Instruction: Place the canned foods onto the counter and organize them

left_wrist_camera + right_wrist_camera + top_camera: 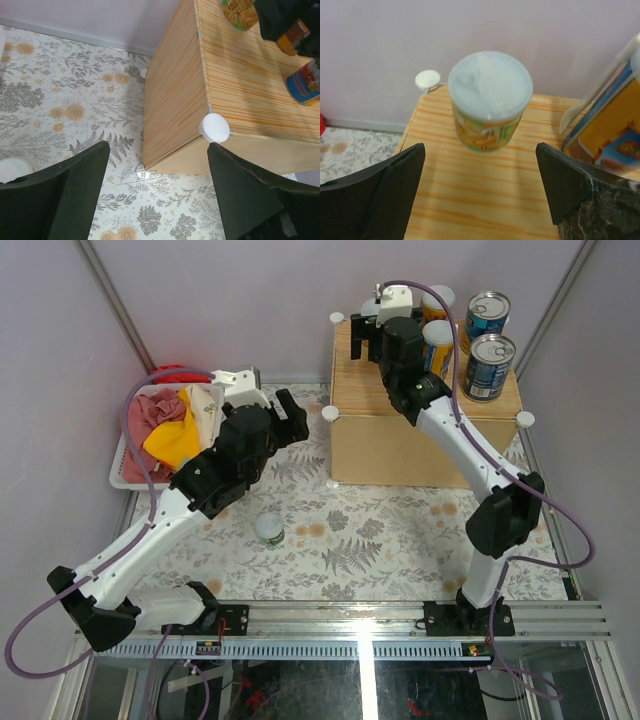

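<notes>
Right hand (362,340) is open and holds nothing. It hangs over the far-left part of the counter (400,445). In the right wrist view a pale-lidded can (490,102) with a green-orange label stands upright on the counter top, just inside the far-left knob (427,79). It sits between the spread fingers (375,195) and touches neither.

Also on the counter top, right side:
- Far blue-labelled tin (487,312) and near blue-labelled tin (489,367) are upright, one behind the other, along the right edge.
- Far jar (437,298) and near jar (438,340) are orange-yellow with white lids. They stand just left of the tins, partly hidden by the right arm.

Left hand (290,418) is open and empty, over the tabletop (400,530) just beside the counter's near-left corner. In the left wrist view the near-left knob (215,127) sits just beyond the right finger's tip, with no contact visible.

One can is off the counter: a loose can (269,530) with a pale lid stands lid up on the tabletop, left of centre and toward the near edge. It is well apart from both hands.

The counter occupies the far-right part of the tabletop. A white basket (125,475) sits at the far-left corner and holds a red cloth (155,410) and a yellow cloth (175,438).
</notes>
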